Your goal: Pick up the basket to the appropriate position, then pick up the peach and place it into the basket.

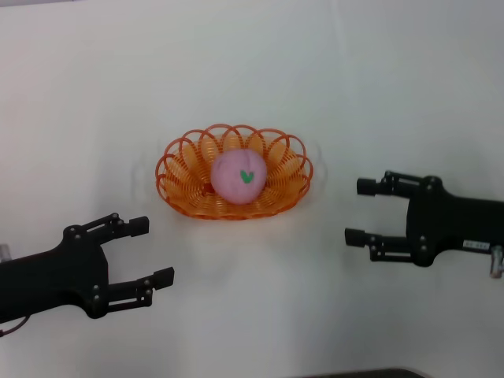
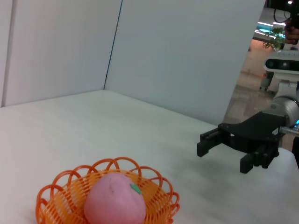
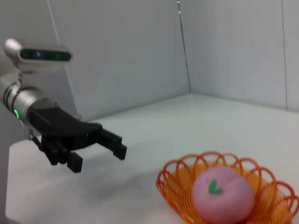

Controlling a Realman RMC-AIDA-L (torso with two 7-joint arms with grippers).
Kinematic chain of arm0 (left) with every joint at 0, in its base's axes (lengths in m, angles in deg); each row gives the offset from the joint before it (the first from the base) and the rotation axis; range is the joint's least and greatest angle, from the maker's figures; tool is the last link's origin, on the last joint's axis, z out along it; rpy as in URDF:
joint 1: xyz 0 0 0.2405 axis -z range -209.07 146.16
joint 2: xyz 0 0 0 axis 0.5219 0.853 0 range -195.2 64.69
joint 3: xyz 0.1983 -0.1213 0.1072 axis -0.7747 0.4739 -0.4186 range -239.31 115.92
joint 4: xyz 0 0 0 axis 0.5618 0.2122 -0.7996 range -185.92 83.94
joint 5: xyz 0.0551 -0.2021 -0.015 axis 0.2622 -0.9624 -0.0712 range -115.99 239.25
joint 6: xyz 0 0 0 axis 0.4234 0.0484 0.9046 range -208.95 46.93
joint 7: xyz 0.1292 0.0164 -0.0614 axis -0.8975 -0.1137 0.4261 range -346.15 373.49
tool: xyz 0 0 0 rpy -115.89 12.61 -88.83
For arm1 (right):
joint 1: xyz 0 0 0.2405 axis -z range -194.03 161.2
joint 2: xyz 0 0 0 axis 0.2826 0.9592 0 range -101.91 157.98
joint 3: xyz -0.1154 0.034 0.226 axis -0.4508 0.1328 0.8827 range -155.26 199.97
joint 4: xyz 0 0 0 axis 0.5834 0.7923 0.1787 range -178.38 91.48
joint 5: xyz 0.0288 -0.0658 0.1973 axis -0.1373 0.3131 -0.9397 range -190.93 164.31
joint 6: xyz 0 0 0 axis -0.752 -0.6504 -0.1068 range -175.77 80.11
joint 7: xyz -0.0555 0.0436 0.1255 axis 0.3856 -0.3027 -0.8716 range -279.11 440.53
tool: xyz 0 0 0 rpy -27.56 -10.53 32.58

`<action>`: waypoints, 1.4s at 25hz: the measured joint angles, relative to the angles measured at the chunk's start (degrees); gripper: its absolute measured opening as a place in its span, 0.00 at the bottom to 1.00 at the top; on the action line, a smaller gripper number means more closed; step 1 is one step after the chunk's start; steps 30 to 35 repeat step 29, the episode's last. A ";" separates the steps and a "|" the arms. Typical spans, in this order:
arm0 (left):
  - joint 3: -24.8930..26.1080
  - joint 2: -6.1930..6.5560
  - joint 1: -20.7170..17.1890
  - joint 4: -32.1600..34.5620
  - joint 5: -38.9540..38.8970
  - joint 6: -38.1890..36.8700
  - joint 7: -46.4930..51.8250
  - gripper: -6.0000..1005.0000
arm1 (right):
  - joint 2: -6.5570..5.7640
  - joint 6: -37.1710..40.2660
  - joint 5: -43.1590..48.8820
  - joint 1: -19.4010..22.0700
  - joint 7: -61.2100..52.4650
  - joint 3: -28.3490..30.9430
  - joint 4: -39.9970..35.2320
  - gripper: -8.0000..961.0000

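An oval orange wire basket (image 1: 183, 161) sits on the white table near the middle. Inside it rests the pink peach (image 1: 238, 177) with a green leaf mark facing up. My left gripper (image 1: 154, 252) hovers open at the front left, well short of the basket. To the right of the basket my right gripper (image 1: 358, 211) is open too, with nothing between its fingers. The left wrist view holds the basket (image 2: 56, 193), the peach (image 2: 114, 199) and the far right gripper (image 2: 210, 142). From the right wrist I see the basket (image 3: 180, 179), the peach (image 3: 223, 194) and the left gripper (image 3: 110, 142).
The white table (image 1: 252, 63) stretches all around the basket. White wall panels (image 2: 177, 51) close off the table's far side, and a dark strip (image 1: 370, 373) runs along the front edge.
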 joint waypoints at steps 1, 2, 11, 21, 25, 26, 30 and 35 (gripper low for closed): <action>0.00 0.00 -0.01 -0.21 0.09 0.18 -0.26 0.86 | 0.00 -0.48 0.33 -0.07 0.26 0.04 0.62 0.86; 0.00 0.01 -0.01 -0.40 0.30 0.40 -0.53 0.86 | 0.00 -1.14 0.74 -0.19 0.45 0.07 1.33 0.86; 0.00 0.01 -0.10 -1.10 1.49 1.56 -1.03 0.86 | 0.00 -4.43 1.87 -0.47 2.48 0.14 4.51 0.85; 0.00 0.00 -0.09 -1.15 1.52 1.56 -1.09 0.86 | 0.05 -4.39 1.87 -0.80 2.49 0.16 4.58 0.84; 0.00 0.00 -0.04 -1.17 1.53 1.56 -1.10 0.86 | 0.08 -4.38 1.86 -0.95 2.20 0.16 4.60 0.84; 0.00 0.00 -0.03 -1.17 1.53 1.56 -1.10 0.86 | 0.09 -4.39 1.85 -0.95 2.13 0.16 4.60 0.84; -0.01 0.00 -0.02 -1.17 1.53 1.59 -1.11 0.86 | 0.09 -4.40 1.81 -0.96 2.12 0.16 4.65 0.84; -0.01 0.00 -0.02 -1.17 1.53 1.59 -1.11 0.86 | 0.09 -4.40 1.81 -0.96 2.12 0.16 4.65 0.84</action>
